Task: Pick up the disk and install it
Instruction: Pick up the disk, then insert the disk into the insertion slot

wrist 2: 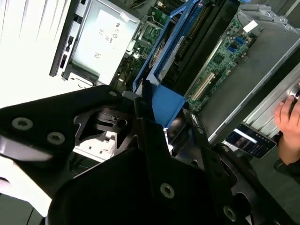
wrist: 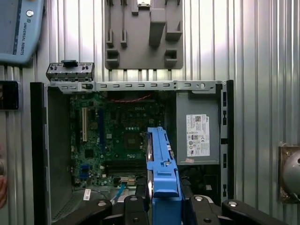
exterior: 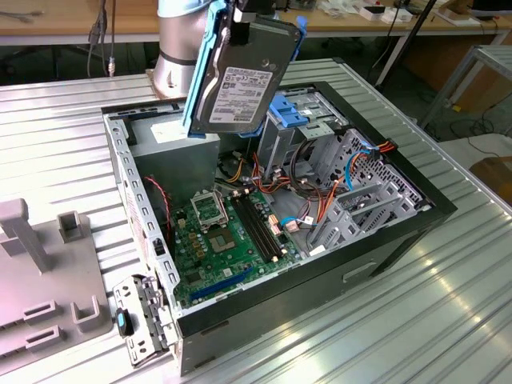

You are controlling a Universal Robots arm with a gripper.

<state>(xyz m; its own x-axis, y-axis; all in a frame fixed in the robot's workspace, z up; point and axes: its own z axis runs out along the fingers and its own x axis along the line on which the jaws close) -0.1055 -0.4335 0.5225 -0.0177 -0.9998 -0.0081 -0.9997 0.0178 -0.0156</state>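
Observation:
The disk (exterior: 240, 74), a grey metal drive with a white label and blue side rails, hangs tilted in the air above the back of the open computer case (exterior: 120, 184). My gripper (wrist: 163, 206) is shut on it from above, with one finger on each side of its blue rail (wrist: 161, 164). In the second wrist view the disk (wrist 2: 164, 51) points edge-on down towards the motherboard (wrist 2: 225, 51). The fixed blue-topped drive cage (exterior: 290, 112) stands just to the exterior view's right of the disk, and the two are apart.
A grey power supply box (exterior: 172, 140) fills the case's back corner under the disk. Cables (exterior: 320, 184) cross the case beside the cage. A grey fixture plate (exterior: 40, 280) lies on the table at the exterior view's left. A person's hand (wrist 2: 287, 117) and a phone (wrist 2: 248, 140) are beside the case.

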